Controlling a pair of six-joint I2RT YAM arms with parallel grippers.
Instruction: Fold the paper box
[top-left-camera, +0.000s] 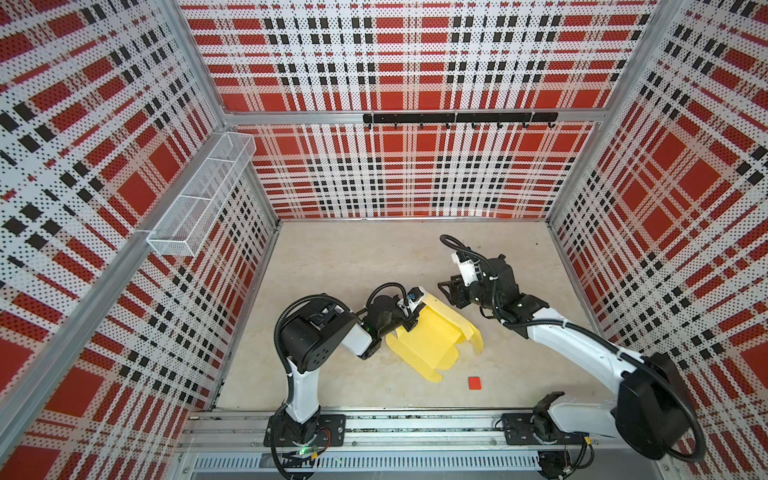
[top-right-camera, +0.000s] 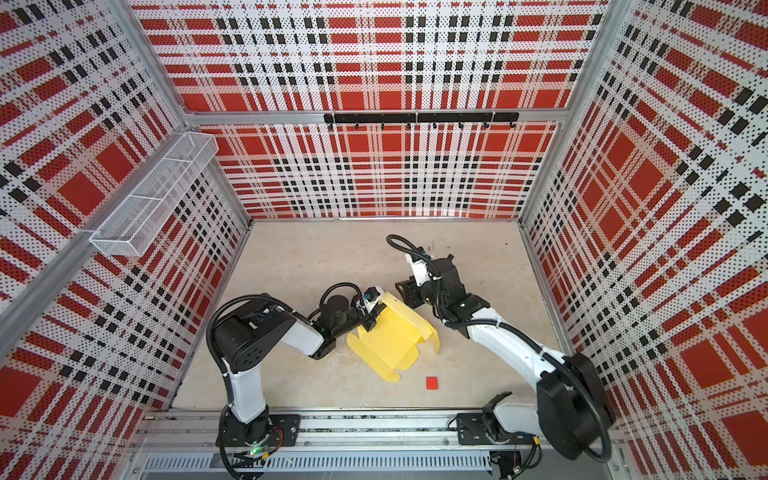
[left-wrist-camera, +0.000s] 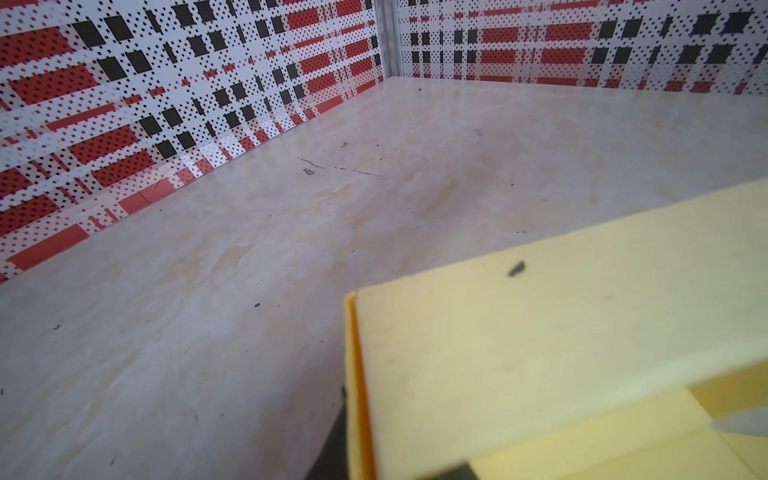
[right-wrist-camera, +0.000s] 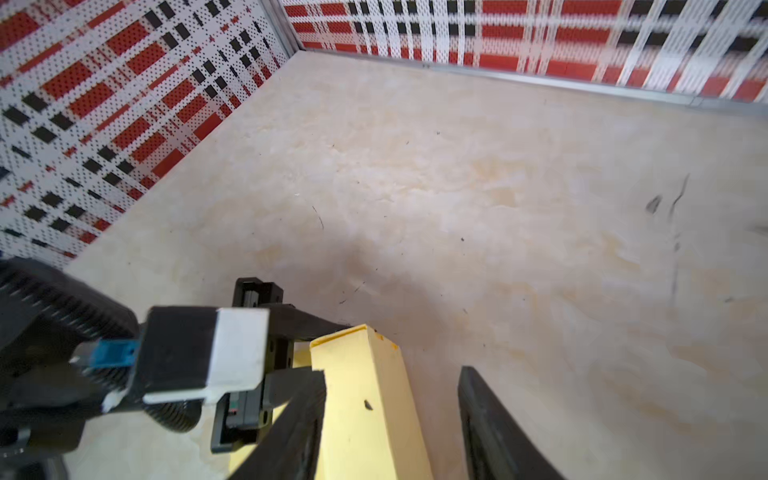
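At the middle of the worktop lies the half-folded paper box, its left edge pinched by the left claw, its raised far flap not yet straddled by the right claw, held off to the right with jaws parted.

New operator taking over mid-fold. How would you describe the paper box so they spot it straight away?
On the beige tabletop boxed in by plaid walls, look just front of centre. The paper box is the pale yellow card there, half folded with rounded flaps, its edge in the left gripper. Its only neighbour on the table is a tiny red square, flat and solid red.
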